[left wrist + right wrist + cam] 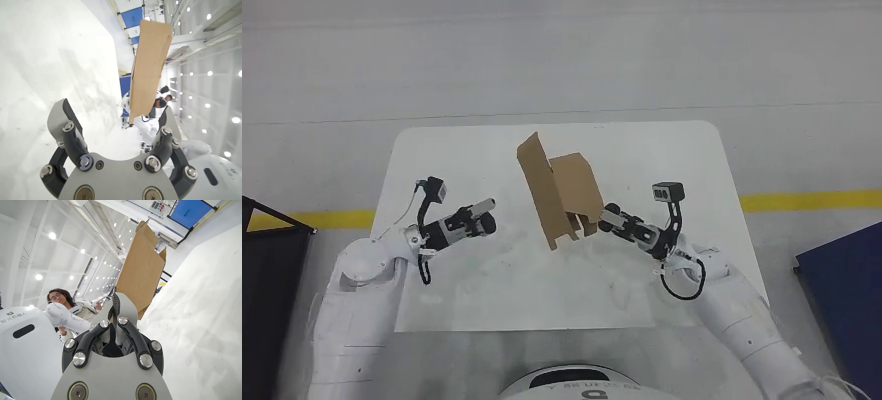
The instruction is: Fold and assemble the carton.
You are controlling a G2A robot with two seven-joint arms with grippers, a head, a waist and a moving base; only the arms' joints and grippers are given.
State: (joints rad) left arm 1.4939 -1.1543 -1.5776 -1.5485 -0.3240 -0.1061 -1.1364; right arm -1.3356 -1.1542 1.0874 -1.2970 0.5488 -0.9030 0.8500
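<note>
R gripper (114,298): fingers pressed together, clamped on lower corner of carton (140,275). Top view puts it at approx 4 o'clock of the carton, arm coming in from table's 4 o'clock side.

L gripper (116,106): fingers spread wide, nothing between them. Top view: approx 9 o'clock of carton, well apart from it, pointing toward it, low over the tabletop.

Carton, cont.: brown cardboard, part-opened; from above two panels meet in a narrow V. Stands on edge, roughly upright w/ slight lean, near table centre, a bit toward 12 o'clock. Loose flaps at the upper end. Whether its bottom edge touches the tabletop: can't tell.

Table (442,160): white, rounded corners, surface scuffed.

Floor items: yellow tape line (812,200) at 3 o'clock of table; blue panel (857,265) at approx 4 o'clock.
</note>
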